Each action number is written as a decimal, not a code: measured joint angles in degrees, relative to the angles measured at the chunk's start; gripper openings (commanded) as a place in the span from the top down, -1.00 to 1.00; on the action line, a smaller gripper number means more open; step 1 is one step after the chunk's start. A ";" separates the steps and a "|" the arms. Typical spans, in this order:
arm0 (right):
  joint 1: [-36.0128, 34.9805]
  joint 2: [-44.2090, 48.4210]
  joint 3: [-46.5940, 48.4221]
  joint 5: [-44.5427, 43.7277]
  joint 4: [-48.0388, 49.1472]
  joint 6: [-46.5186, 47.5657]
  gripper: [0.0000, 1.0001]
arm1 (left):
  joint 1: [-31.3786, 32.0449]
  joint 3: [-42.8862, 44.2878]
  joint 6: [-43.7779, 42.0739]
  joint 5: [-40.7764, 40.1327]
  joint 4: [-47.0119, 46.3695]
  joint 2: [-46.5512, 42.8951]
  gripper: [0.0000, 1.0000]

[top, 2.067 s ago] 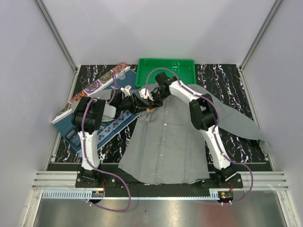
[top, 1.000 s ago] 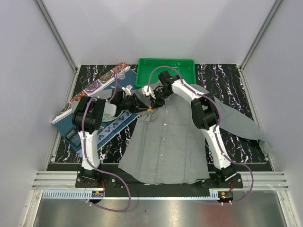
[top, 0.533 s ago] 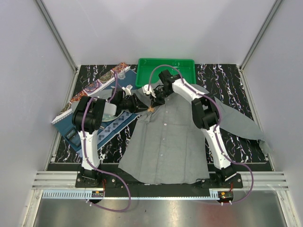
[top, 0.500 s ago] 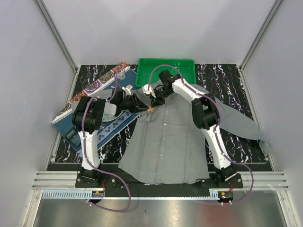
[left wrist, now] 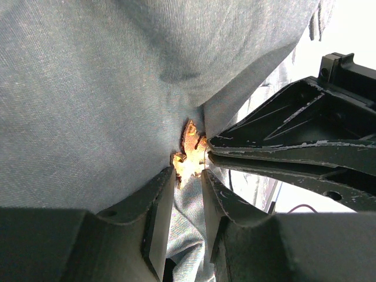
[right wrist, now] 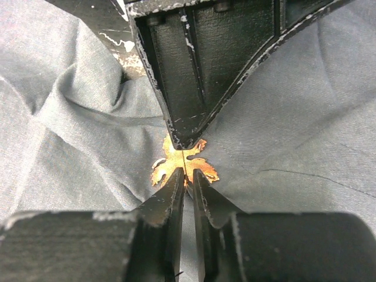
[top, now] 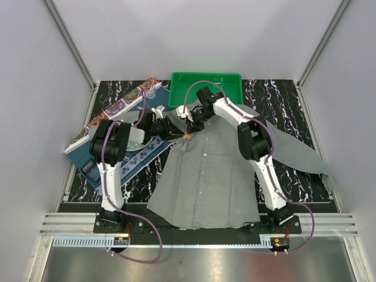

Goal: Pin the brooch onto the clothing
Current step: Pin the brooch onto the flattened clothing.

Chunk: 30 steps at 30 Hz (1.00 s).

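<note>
Both arms meet at the collar end of the shirt (top: pixel 205 176), just near of the green tray (top: pixel 205 88), and the orange brooch (right wrist: pixel 163 169) lies there on the grey cloth, right between the two sets of tips. The left gripper (left wrist: pixel 188 176) has its fingers a little apart and clamped on the brooch's sides, a fold of cloth in the gap behind it. The right gripper (right wrist: pixel 184 176) comes from the opposite side, fingers almost together, tips at the brooch's near edge.
</note>
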State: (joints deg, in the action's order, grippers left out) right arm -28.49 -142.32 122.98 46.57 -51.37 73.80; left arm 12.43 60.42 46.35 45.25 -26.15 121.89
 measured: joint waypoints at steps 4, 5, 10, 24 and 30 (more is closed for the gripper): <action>-0.11 0.00 0.00 -0.02 -1.11 1.05 0.65 | 0.00 0.04 -0.02 0.00 0.09 0.00 0.35; -0.11 0.00 0.00 -0.04 -1.27 1.29 0.67 | 0.00 0.20 -0.02 0.00 0.35 0.00 0.35; -0.17 0.00 0.00 -0.20 -1.62 2.08 0.74 | 0.00 0.37 -0.09 -0.04 0.68 0.00 0.35; -0.37 -0.15 0.17 -0.55 -1.53 1.99 0.74 | 0.00 0.63 -0.85 -0.02 1.27 0.00 0.36; -0.63 -0.15 0.17 -0.57 -1.25 1.88 0.73 | 0.00 0.63 -0.90 -0.02 1.27 0.00 0.37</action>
State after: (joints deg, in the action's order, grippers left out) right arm -29.12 -142.47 123.15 46.00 -52.62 75.68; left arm 12.43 61.06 45.45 45.23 -24.88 121.89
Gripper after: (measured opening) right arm 0.133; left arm 0.318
